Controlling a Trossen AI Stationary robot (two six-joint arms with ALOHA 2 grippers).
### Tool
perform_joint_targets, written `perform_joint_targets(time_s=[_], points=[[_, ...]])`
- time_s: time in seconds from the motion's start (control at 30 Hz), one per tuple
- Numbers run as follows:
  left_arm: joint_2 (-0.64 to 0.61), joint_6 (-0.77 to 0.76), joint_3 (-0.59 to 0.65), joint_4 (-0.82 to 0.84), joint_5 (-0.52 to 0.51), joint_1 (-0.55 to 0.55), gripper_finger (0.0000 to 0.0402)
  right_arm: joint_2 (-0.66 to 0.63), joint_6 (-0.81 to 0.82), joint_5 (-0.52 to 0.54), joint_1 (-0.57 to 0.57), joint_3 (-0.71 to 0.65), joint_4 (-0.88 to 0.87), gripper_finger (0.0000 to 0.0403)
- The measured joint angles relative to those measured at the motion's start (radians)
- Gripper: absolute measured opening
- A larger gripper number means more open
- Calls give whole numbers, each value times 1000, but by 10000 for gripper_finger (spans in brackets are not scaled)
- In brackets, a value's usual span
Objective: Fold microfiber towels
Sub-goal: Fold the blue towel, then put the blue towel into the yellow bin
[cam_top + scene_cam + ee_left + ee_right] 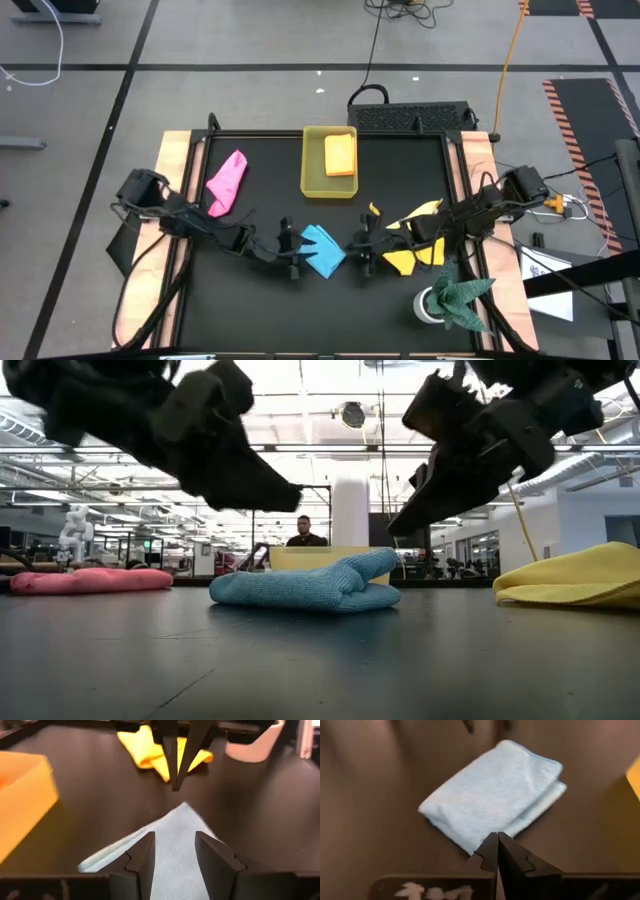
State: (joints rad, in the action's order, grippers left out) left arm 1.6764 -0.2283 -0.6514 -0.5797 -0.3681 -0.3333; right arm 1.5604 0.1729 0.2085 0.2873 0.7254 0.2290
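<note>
As the high view looks down on the black table (250,300), the light blue towel (322,250) lies folded near the middle, with the left gripper (291,250) just beside it on one side and the right gripper (364,250) close on the other; the pink towel (228,182) sits farther back on the left, the orange towel (341,153) rests in the yellow tray (312,180), the yellow towel (412,240) lies crumpled under the right arm, and a green plant stands in a white pot at the right front. Down at table height, the blue towel (305,585) is a neat bundle, both grippers hanging above it, apart from it; a person (305,532) stands in the room behind. From the left wrist, the fingers (142,857) stand apart over the blue towel (170,845), gripping nothing. From the right wrist, the fingers (490,852) are pressed together, empty, at the edge of the blue towel (495,795).
</note>
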Motion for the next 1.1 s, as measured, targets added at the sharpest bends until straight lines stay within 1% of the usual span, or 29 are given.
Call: perform_joint_targets(time_s=[0.07, 0.17, 0.3, 0.43, 0.53, 0.67, 0.77, 0.83, 0.9, 0.93, 0.97, 1.1], points=[[50, 13, 1, -72, 34, 23, 143, 2, -30, -6, 15, 0, 6, 0], [137, 13, -12, -176, 59, 62, 143, 6, -65, -29, 39, 0, 5, 0], [243, -3, -73, -206, 144, 110, 143, 10, -120, -29, 76, 0, 34, 9], [337, -15, -140, -199, 236, 135, 143, 19, -217, -29, 119, 0, 71, 43], [376, -16, -183, -190, 268, 143, 143, 50, -297, -28, 140, 0, 143, 81], [372, -21, -209, -136, 272, 143, 143, 127, -396, -27, 148, 0, 263, 141], [332, -43, -210, -93, 272, 138, 143, 186, -448, -26, 146, 0, 310, 180], [280, -48, -209, -15, 272, 130, 143, 211, -492, -26, 145, 0, 326, 199], [234, -61, -210, 48, 266, 118, 143, 223, -530, -20, 145, 1, 338, 211], [204, -74, -211, 106, 249, 110, 143, 223, -545, -8, 145, 1, 336, 214], [173, -85, -210, 175, 229, 101, 143, 223, -558, 5, 144, 1, 337, 215], [98, -123, -210, 341, 113, 58, 143, 223, -592, 3, 120, 0, 341, 211]])
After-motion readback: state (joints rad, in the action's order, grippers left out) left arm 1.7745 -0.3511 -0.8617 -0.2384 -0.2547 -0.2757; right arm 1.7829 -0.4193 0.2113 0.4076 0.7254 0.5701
